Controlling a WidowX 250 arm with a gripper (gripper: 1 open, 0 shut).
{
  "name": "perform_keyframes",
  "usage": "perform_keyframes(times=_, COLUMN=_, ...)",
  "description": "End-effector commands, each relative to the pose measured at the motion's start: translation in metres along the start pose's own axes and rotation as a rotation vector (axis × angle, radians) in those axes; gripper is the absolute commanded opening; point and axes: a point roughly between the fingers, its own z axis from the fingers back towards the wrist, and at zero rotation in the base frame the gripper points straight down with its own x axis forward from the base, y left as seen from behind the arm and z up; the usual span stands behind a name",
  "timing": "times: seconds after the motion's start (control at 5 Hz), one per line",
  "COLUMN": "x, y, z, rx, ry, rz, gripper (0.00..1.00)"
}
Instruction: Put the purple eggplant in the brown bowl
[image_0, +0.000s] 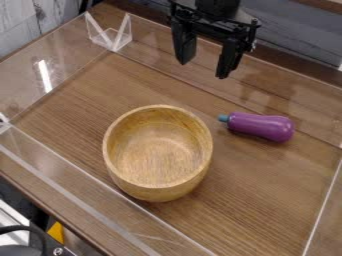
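The work area is a wooden table (267, 190) with dark brown grain, and it is enclosed by low transparent walls (60, 185) on all sides that can be seen. At the far left, just behind the far wall, a small clear piece shaped like a folded "V" (110, 33) stands upright. At the lower left corner of the view, outside the clear wall, some dark equipment with a yellow spot is partly visible, but it is too cut off to name. Between the gripper and the two task objects nothing stands on the table; the surface there is bare wood.

The brown bowl (159, 152) sits on the table in the left-center part of the view, upright, with its thick light rim facing up. Its inside shows only the wood grain; nothing lies in it.

The purple eggplant (259, 126) lies on its side on the table to the right of the bowl, near it but not touching it. Its small blue-green stem cap points toward the bowl and its rounded purple end points to the right.

The black gripper (211, 55) hangs above the far part of the table, pointing down, with its fingers (230, 60) spread wide apart and nothing between them. The eggplant is lower in the view and to the right of the jaws, clearly apart from them. The bowl is also apart from the jaws, lower and a little left.
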Motion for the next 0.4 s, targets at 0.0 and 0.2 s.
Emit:
perform_keyframes(times=0.0, x=-0.0002, y=-0.0011, z=-0.0054, rx=0.003, ry=0.014, rz=-0.013, gripper=1.0)
perform_keyframes(times=0.2, x=0.0023, y=-0.0056, z=-0.0112, rx=0.013, ry=0.021, rz=-0.078, gripper=1.0)
